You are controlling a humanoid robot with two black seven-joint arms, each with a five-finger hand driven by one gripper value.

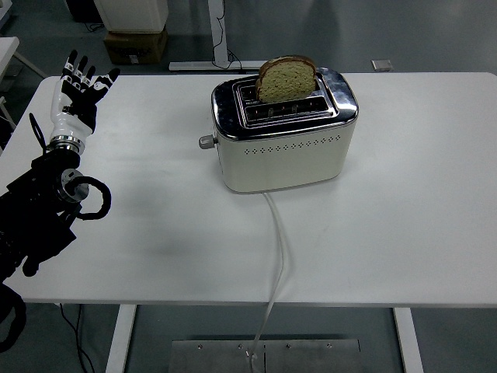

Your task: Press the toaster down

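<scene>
Head view: toaster, bread slice upright in slot, worktop's far centre.
Rigid, fairly heavy; press lever knob on left end. Left hand near far-left corner, fingers spread, empty.

Cream toaster, chrome top; brown-crusted bread; white table; cord probably white.

Left arm cropped by left edge; bread's lower half inside toaster.
</scene>
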